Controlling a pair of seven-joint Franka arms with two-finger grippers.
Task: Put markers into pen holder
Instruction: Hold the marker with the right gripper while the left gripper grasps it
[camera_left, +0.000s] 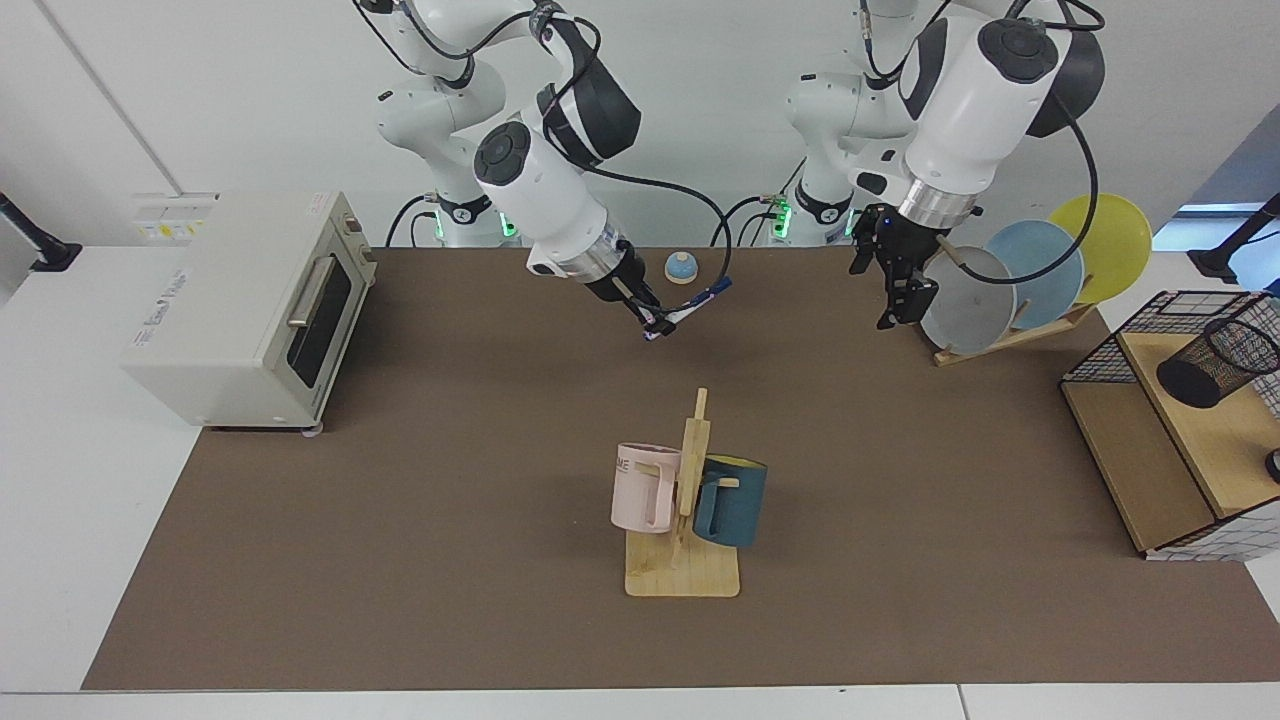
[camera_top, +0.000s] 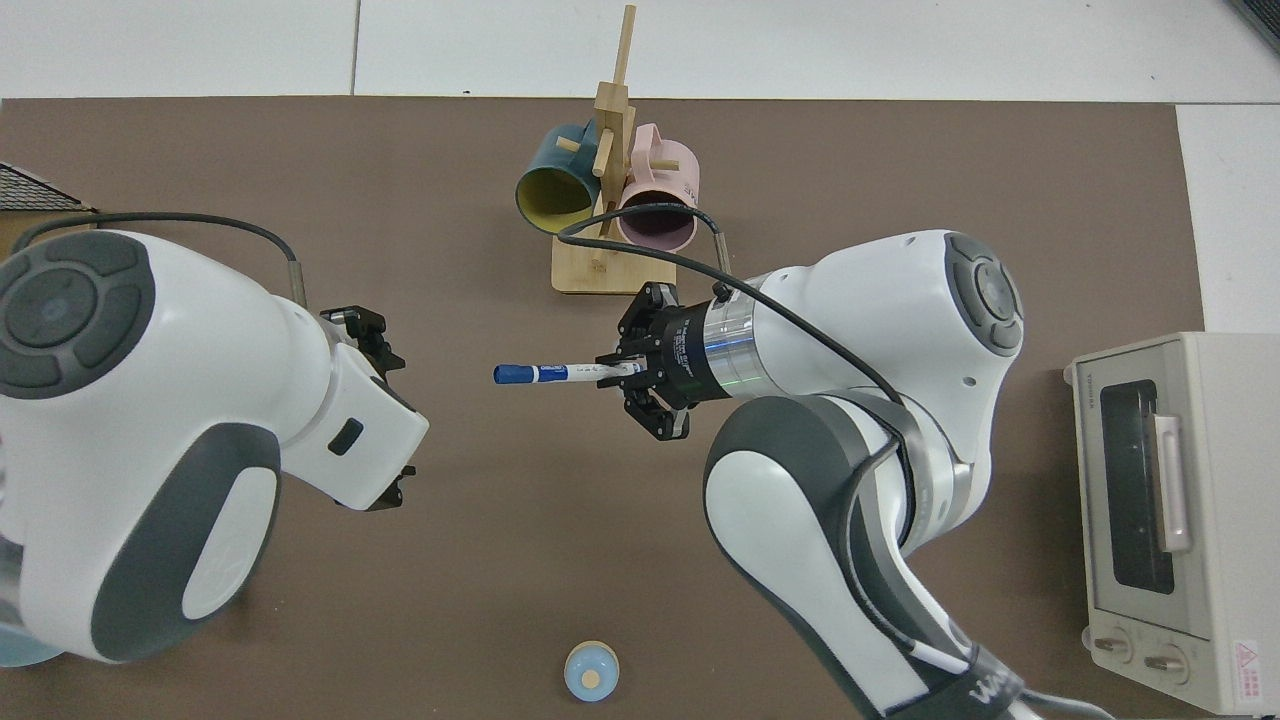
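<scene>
Two arms are raised over the table (camera_left: 420, 520). The right arm comes from the 11 o'clock side of the facing view; the left arm comes from 1 o'clock. The pen holder (camera_left: 1218, 362) lies tilted on the shelf rack (camera_left: 1170, 470) at 3 o'clock, well apart from both arms.

The right gripper (camera_left: 650, 320) (camera_top: 622, 368) is clenched on the marker (camera_left: 690, 310) (camera_top: 550, 373) near its white end, with the capped end projecting clear of the fingers toward the left gripper (camera_left: 900, 290). The left gripper hangs with fingers spread, beside the plate rack (camera_left: 1000, 335); in the top view its fingers show at the end of its arm, a short gap to the left of the marker's capped end.

The step in hand appears to be a handover. Recommended practice:
1. Hold the marker level and steady.
2. Bring the left fingers around the free barrel, apart from the right fingers.
3. Release the right grip only after the left has closed.
</scene>
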